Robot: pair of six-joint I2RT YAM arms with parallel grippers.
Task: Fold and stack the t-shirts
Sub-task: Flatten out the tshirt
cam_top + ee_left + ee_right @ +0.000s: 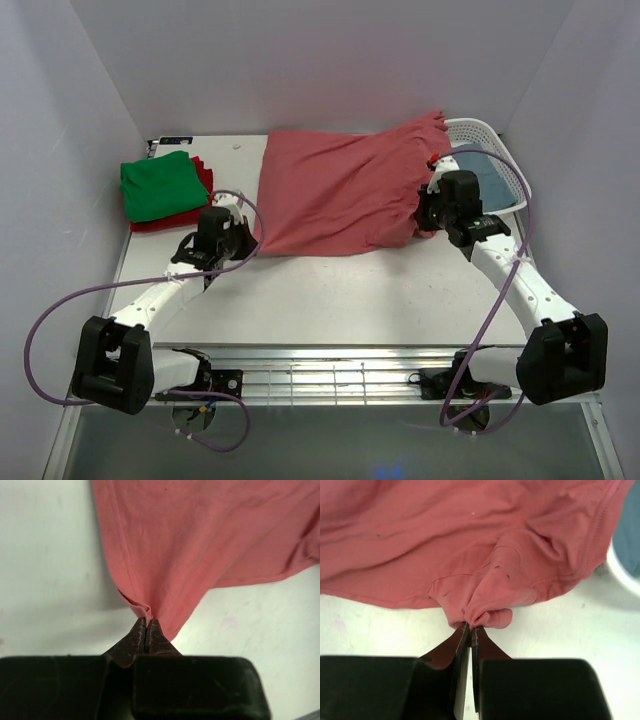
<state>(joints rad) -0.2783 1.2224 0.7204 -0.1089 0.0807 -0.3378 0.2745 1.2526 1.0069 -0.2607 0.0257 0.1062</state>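
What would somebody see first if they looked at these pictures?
A big pinkish-red cotton t-shirt lies spread across the middle of the white table, reaching the white plastic lattice basket at far right. The left fingers and the right fingers are each pinched shut on its near edge. At far left, a folded bright green cotton shirt sits on a dark red one.

I have the spread shirt (335,190) across the back middle of the table (340,300), its far right corner over the rim of the basket (508,160) at back right. Another shirt (490,178) lies in that basket. At back left, the top shirt (158,185) sits on the bottom shirt (150,226). The left gripper (147,626) pinches the spread shirt's near left corner, the right gripper (470,627) its near right.
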